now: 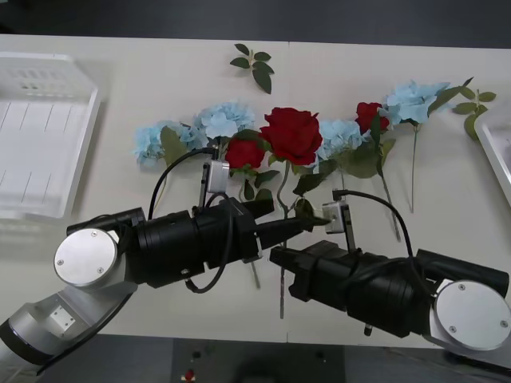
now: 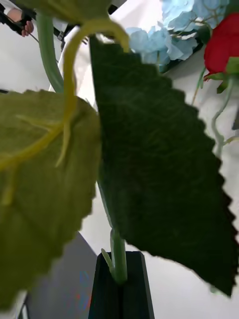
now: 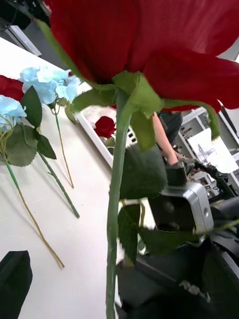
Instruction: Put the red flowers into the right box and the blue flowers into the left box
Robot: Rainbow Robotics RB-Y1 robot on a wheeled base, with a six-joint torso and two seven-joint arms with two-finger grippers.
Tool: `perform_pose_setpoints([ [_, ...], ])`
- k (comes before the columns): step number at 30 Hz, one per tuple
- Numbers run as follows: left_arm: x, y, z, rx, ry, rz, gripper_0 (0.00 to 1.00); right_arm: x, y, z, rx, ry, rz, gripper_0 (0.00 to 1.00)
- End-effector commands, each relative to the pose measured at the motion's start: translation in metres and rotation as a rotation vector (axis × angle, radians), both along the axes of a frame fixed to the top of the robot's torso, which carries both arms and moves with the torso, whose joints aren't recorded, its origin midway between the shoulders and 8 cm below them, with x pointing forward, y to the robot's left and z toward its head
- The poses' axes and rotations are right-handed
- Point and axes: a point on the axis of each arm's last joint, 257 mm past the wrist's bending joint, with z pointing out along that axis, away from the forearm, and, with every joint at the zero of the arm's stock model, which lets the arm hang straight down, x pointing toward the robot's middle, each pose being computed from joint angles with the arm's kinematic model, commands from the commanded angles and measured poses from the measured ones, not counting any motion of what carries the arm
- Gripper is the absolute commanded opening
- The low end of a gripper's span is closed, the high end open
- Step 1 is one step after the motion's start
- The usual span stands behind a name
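Both end effectors meet at lifted red rose [image 1: 292, 134] stem.

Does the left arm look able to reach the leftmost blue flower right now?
Probably yes, after backing away. The left end effector is open, but the raised red rose held by the right end effector has its stem right at it. The leftmost blue flower lies uncovered on the table.

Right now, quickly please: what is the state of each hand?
Left hand: open, holding nothing.
Right hand: closed on the stem of the big red rose.
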Motion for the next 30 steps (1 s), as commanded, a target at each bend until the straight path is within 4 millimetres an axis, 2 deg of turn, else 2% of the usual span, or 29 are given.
perform_pose_setpoints([
  [1, -0.004, -0.004, 0.029, 0.000, -0.104, -0.040, 1.00, 0.024, -0.040, 0.021, -0.054, -0.052, -0.036, 0.00],
  [4, -0.005, 0.006, 0.033, 0.009, -0.099, -0.070, 1.00, 0.039, -0.071, 0.033, -0.075, -0.035, -0.056, 0.00],
  [10, 0.004, 0.042, 0.042, 0.043, -0.096, -0.077, 1.00, 0.058, -0.141, 0.056, -0.123, 0.039, -0.090, 0.00],
  [13, 0.019, 0.067, 0.047, 0.080, -0.113, -0.037, 1.00, 0.073, -0.200, 0.066, -0.180, 0.078, -0.123, 0.00],
  [14, 0.022, 0.072, 0.047, 0.089, -0.114, -0.029, 1.00, 0.076, -0.212, 0.067, -0.192, 0.086, -0.130, 0.00],
  [16, 0.035, 0.093, 0.050, 0.119, -0.123, 0.009, 1.00, 0.084, -0.261, 0.076, -0.244, 0.117, -0.147, 0.00],
  [17, 0.038, 0.099, 0.049, 0.129, -0.125, 0.020, 1.00, 0.086, -0.274, 0.078, -0.259, 0.123, -0.153, 0.00],
  [19, 0.055, 0.124, 0.048, 0.162, -0.124, 0.069, 1.00, 0.093, -0.326, 0.090, -0.289, 0.154, -0.188, 0.00],
  [20, 0.059, 0.130, 0.047, 0.172, -0.124, 0.080, 1.00, 0.094, -0.339, 0.093, -0.292, 0.166, -0.199, 0.00],
  [21, 0.068, 0.144, 0.046, 0.191, -0.123, 0.108, 1.00, 0.096, -0.365, 0.101, -0.295, 0.179, -0.229, 0.00],
  [22, 0.071, 0.149, 0.044, 0.199, -0.121, 0.117, 1.00, 0.097, -0.376, 0.105, -0.294, 0.184, -0.241, 0.00],
  [24, 0.083, 0.170, 0.039, 0.229, -0.110, 0.158, 1.00, 0.095, -0.418, 0.115, -0.311, 0.208, -0.292, 0.00],
  [25, 0.087, 0.176, 0.036, 0.241, -0.108, 0.168, 1.00, 0.093, -0.430, 0.114, -0.326, 0.217, -0.304, 0.00],
  [28, 0.105, 0.207, 0.016, 0.320, -0.094, 0.227, 1.00, 0.085, -0.489, 0.112, -0.419, 0.243, -0.382, 0.00],
  [29, 0.107, 0.212, 0.014, 0.334, -0.093, 0.235, 1.00, 0.083, -0.498, 0.112, -0.434, 0.247, -0.398, 0.00],
  [30, 0.114, 0.224, 0.006, 0.361, -0.084, 0.256, 1.00, 0.081, -0.519, 0.112, -0.467, 0.249, -0.434, 0.00],
])
